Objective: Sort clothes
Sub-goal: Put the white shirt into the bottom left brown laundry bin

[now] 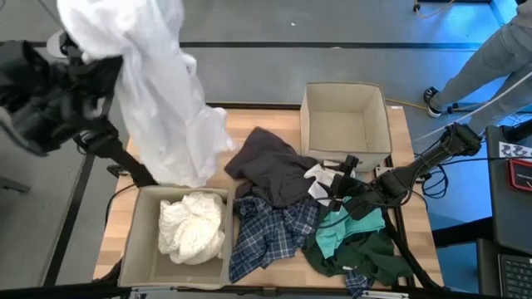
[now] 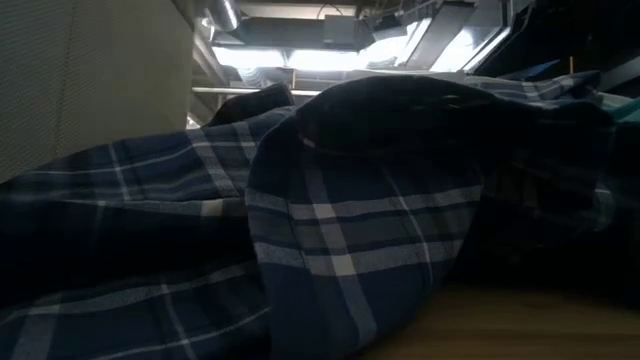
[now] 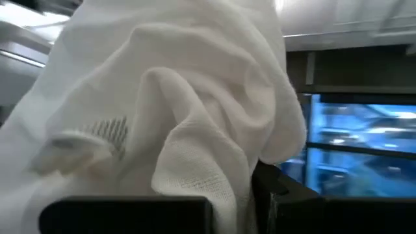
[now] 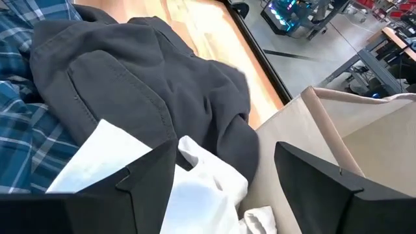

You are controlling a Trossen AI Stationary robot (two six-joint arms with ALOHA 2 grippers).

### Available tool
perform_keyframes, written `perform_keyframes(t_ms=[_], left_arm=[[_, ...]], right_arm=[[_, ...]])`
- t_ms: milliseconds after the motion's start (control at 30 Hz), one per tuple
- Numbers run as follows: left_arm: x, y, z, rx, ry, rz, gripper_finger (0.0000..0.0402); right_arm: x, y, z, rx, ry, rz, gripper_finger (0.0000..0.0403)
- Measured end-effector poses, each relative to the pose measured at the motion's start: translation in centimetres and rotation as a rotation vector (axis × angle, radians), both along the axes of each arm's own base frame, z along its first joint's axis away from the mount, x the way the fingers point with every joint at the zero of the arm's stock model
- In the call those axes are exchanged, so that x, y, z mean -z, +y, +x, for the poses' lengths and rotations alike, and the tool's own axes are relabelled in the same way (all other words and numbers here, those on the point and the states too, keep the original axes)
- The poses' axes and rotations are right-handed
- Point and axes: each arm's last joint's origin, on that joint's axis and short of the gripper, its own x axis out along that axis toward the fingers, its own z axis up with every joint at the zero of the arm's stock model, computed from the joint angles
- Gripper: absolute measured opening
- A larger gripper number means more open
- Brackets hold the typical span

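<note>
High view showed my left pincer [image 1: 71,51] pinched tight on a large white garment [image 1: 158,91], hoisted well above the table so its tail would clear the near bin [image 1: 135,232] (a white piece [image 1: 193,228] already lay inside); my right pincer [image 1: 337,189] hung spread over a small white cloth [image 4: 195,188], beside the dark grey garment [image 1: 270,166], plaid shirt [image 1: 270,232] and empty far bin [image 1: 309,124].

High view straight down over the whole table [image 1: 266,120], low view level at tabletop, pressed close against the plaid shirt [image 2: 330,230], left wrist view close on a lifted white garment [image 3: 175,117], right wrist view near the dark grey garment [image 4: 143,84], also seen from above.
</note>
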Motion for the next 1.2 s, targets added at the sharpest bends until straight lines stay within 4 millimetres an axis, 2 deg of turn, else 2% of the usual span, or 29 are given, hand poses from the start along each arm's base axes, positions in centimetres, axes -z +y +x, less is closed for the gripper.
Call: perform_keyframes(t_ms=[200,567,633,767,900,1033,1200], left_arm=[[0.2,-2.3,-1.1,0.157,0.019,0.037,0.0029],[0.3,-4.4,-4.0,0.406,0.048,0.008,0.0029],[0.6,-5.0,-4.3,0.410,0.118,-0.033,0.0029],[1.8,-6.6,-4.6,0.326,0.369,-0.155,0.0029],[2.5,-8.9,-4.6,0.343,0.386,-0.174,0.0029],[3.4,-11.3,-4.2,0.334,0.406,-0.118,0.0029],[4.7,-13.0,-3.8,0.320,0.422,-0.072,0.0026]], right_arm=[[0.0,0.0,0.0,0.002,-0.001,-0.002,0.0264],[0.0,0.0,0.0,0.025,-0.024,0.034,0.0264],[0.0,0.0,0.0,0.030,-0.029,0.042,0.0264],[0.0,0.0,0.0,0.035,-0.033,0.049,0.0264],[0.0,0.0,0.0,0.035,-0.034,0.049,0.0264],[0.0,0.0,0.0,0.035,-0.033,0.049,0.0264],[0.0,0.0,0.0,0.034,-0.033,0.048,0.0264]])
